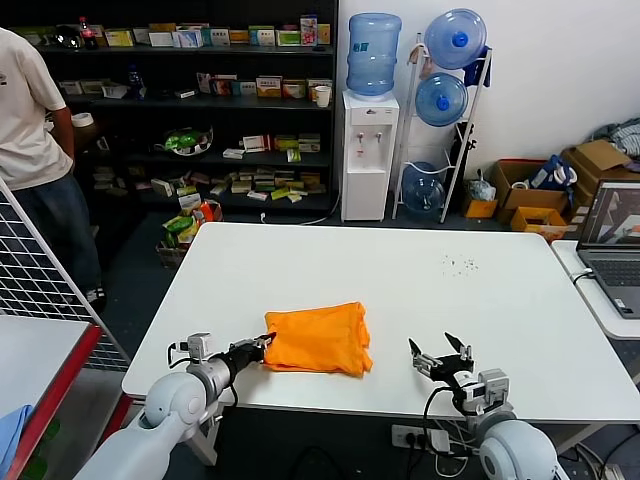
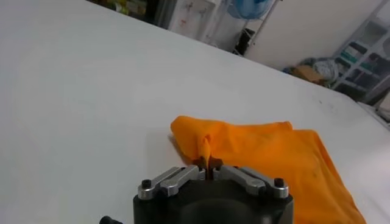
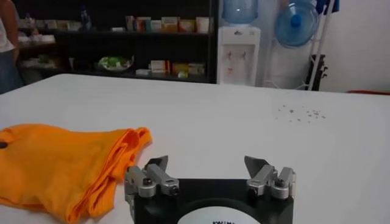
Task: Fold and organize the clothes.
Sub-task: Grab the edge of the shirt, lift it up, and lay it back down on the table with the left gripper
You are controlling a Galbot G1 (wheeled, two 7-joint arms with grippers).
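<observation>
I have the left gripper [image 1: 264, 344] pinched tight on a small ridge of fabric at the left edge of the orange T-shirt [image 1: 318, 339]; in the left wrist view the cloth stands up in a thin crest right where the jaws meet. The shirt lies already folded into a compact bundle on the white table [image 1: 400, 270], close to the near edge and a little left of centre. My right gripper [image 1: 441, 357] waits well apart from it on the near right, jaws spread wide and holding nothing.

The fabric looks light, soft and limp, so I judge it will drape and sag from whatever point I lift, and the stacked layers may slide over one another or fall open. A pinch at one edge probably catches only the upper layers. I would rather take it at two corners, or sweep under the fold.

I cannot tell how many layers the left jaws actually hold. No lettering shows, so the printed side is folded in or facing down. The sleeves and collar are lost inside the bundle, and the shirt's underside and far edge are hard to read from here.
</observation>
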